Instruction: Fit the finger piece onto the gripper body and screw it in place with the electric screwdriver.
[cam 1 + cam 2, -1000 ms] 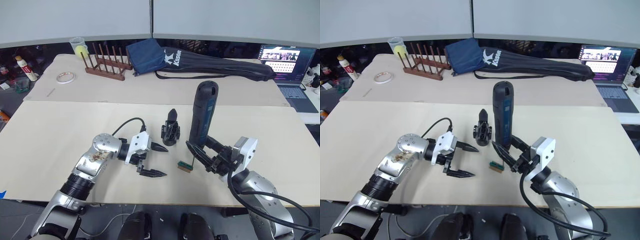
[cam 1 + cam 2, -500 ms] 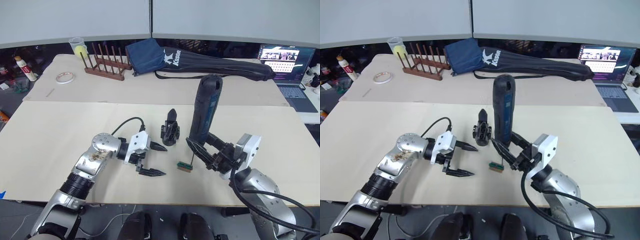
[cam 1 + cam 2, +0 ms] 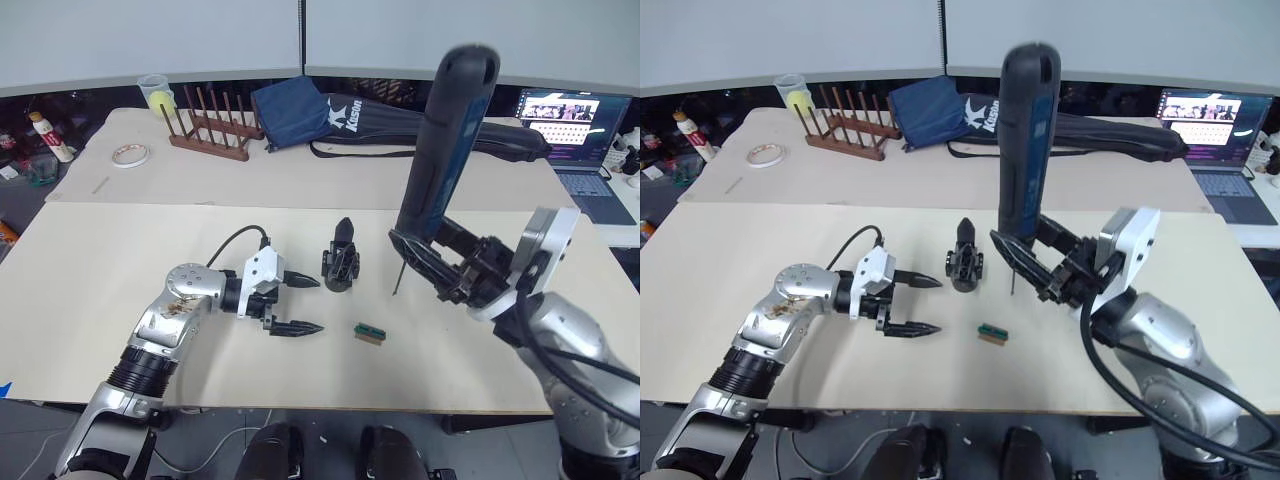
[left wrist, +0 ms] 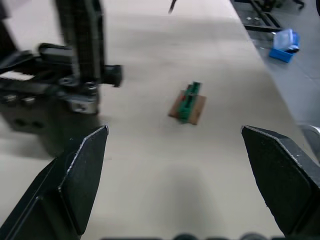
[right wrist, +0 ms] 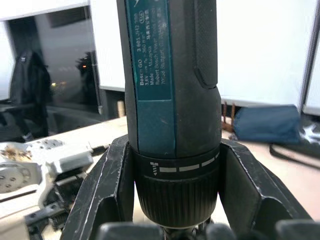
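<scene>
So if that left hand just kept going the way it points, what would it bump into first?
Probably the small green block, which lies ahead between the open left hand's fingers. The gripper body stands just to one side, so depth is uncertain.

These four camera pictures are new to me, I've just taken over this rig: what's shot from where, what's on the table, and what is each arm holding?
The two wide pictures come from the robot's head, looking down over its arms. The other two come from cameras on its wrists.

The right gripper is shut on the electric screwdriver, held upright above the table, bit pointing down. The right wrist view shows that tool's barrel close up between the fingers.

The left gripper is open and holds nothing. It points toward the gripper body, which stands on the table, and a small green block lying nearer the front edge.

Farther back lie a black bag, a wooden rack, a tape roll and a laptop.
</scene>
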